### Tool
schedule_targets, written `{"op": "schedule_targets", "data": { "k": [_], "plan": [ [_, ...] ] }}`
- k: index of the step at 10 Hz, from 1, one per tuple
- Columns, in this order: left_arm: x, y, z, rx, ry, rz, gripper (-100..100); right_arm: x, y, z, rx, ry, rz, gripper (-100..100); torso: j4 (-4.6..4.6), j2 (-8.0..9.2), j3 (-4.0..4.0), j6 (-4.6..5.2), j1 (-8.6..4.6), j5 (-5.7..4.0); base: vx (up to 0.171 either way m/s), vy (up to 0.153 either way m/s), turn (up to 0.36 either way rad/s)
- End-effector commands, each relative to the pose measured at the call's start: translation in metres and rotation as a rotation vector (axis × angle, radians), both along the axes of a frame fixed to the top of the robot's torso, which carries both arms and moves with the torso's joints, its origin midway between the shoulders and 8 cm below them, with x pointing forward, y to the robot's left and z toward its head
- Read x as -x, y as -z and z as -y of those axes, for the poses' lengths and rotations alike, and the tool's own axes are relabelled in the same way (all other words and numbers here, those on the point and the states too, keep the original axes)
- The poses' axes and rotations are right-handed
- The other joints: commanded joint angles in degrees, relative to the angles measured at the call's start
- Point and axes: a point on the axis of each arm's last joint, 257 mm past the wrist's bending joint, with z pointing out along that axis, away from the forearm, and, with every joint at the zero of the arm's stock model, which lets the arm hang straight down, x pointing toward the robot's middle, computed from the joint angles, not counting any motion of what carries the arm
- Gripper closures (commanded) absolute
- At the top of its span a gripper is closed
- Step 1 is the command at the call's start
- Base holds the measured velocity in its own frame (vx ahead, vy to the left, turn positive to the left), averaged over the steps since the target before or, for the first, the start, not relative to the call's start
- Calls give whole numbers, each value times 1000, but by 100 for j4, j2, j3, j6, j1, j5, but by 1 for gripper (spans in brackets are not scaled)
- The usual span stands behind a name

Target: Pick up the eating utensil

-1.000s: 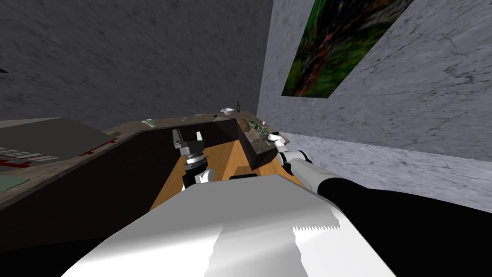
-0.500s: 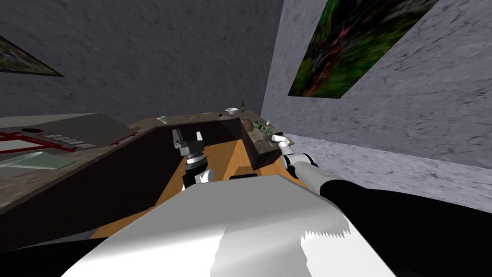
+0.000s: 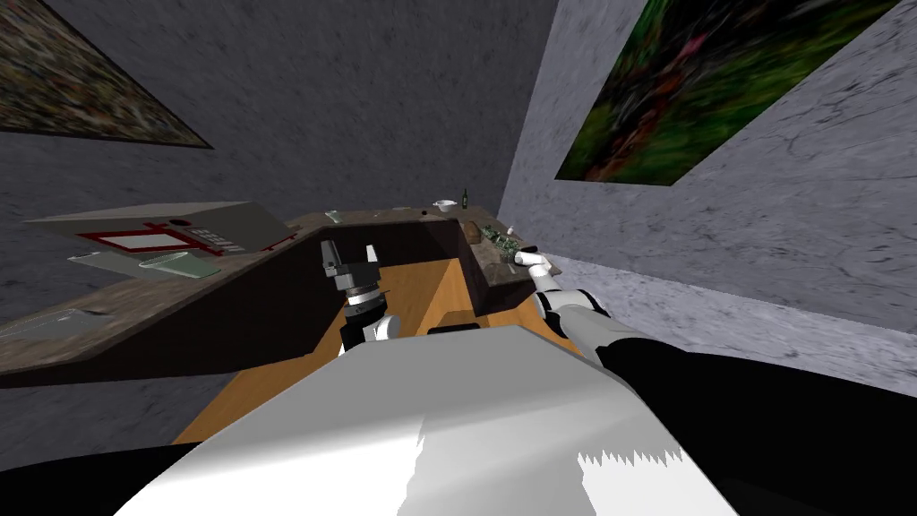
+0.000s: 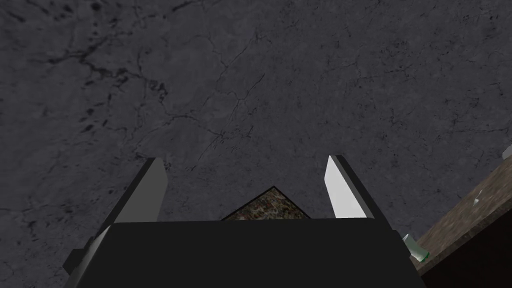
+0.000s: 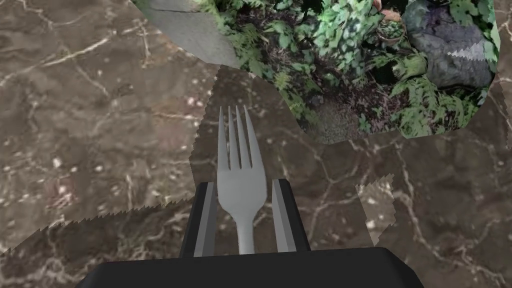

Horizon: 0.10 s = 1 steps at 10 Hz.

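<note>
Two grey walls (image 3: pixel 358 107) back a marbled counter (image 5: pixel 75 125) under the fork (image 5: pixel 240 175).

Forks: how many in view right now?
1. The fork sits over the brown marbled counter, the right gripper's jaws open around it, tines toward the leafy-patterned object. The small items at the counter's far end are a white bowl and a dark bottle.

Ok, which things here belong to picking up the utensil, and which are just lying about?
Job: fork; right end effector, not yet shut on it; brown marble counter beneath.
Lying about: leaf-printed object; dark bottle; white bowl; green glass; left end effector, open.
</note>
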Motion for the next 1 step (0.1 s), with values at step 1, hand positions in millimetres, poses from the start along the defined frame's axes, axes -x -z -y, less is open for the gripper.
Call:
{"op": "schedule_targets", "data": {
  "k": [1],
  "plan": [
    [0,0,0,0,0,0,0,0,0,0,0,0,0,0,0,0,0,0,0,0,0,0,0]
  ]
}}
